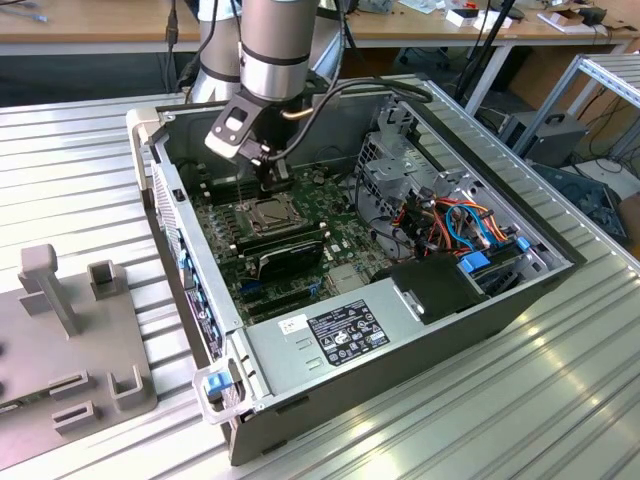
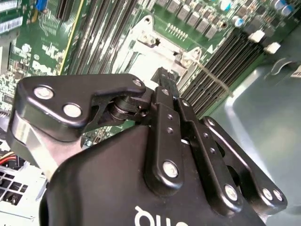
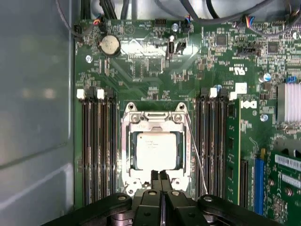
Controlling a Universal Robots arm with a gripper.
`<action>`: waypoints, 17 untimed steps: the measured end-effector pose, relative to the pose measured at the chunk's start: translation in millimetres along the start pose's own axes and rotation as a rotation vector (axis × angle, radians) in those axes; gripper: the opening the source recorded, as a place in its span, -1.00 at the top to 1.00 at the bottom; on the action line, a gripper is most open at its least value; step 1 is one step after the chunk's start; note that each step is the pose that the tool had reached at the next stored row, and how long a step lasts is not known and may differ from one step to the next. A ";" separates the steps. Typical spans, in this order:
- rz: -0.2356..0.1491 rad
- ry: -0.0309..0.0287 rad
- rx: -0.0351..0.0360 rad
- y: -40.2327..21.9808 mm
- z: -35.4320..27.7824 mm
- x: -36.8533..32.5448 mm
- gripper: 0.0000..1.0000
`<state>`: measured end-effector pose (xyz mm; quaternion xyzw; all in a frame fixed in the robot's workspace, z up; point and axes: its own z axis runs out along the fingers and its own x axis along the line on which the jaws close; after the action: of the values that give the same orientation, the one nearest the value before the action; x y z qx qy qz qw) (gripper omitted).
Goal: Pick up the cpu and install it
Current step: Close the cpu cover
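- The claw (image 3: 160, 179) hung with its fingers pressed together, gripping nothing, just beside the socket (image 3: 126, 155).
- The cpu (image 3: 156, 150) lay flat inside that socket's metal frame, between the memory slots (image 3: 96, 146).

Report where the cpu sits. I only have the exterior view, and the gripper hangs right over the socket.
Observer: In the first wrist view the cpu lies flat inside the socket frame, silver top up.
Operator: Give me the gripper's state.
Observer: The gripper is shut, with its fingertips together and nothing between them. It is over the frame's edge, beside the cpu.
Operator: Check the lever.
Observer: A thin metal lever runs slanted along one side of the frame, between it and the memory slots.
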<state>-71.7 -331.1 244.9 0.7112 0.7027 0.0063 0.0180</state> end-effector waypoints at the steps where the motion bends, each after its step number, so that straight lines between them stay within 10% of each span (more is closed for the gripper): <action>1: 0.000 0.0000 -0.0001 1.9 0.1 0.0 0.79; 17: 0.000 0.0001 0.0000 10.9 0.4 0.1 0.79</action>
<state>-60.8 -331.1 244.9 0.7111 0.7029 0.0063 0.0180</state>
